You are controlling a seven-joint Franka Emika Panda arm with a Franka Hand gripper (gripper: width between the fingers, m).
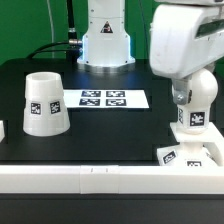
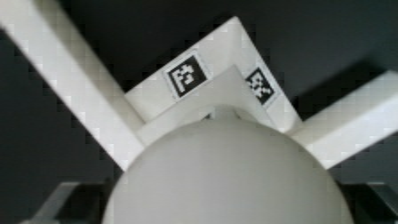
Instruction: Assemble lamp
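Observation:
The round white bulb (image 1: 192, 118) with a tag on its neck stands upright at the exterior view's right, over the flat square base (image 1: 172, 155). My gripper (image 1: 187, 98) comes down from above and is shut on the bulb. In the wrist view the bulb's dome (image 2: 222, 165) fills the middle, with dark fingers (image 2: 68, 200) at its sides. Past it lies a corner of the base (image 2: 217, 82) with two tags. I cannot tell whether the neck touches the base. The tapered shade (image 1: 43, 103) stands on the table at the exterior view's left, apart from the gripper.
The marker board (image 1: 103, 99) lies flat at mid-table behind the shade. A long white border bar (image 1: 100, 178) runs along the front edge and also shows in the wrist view (image 2: 63, 70). The arm's white pedestal (image 1: 105, 40) stands at the back.

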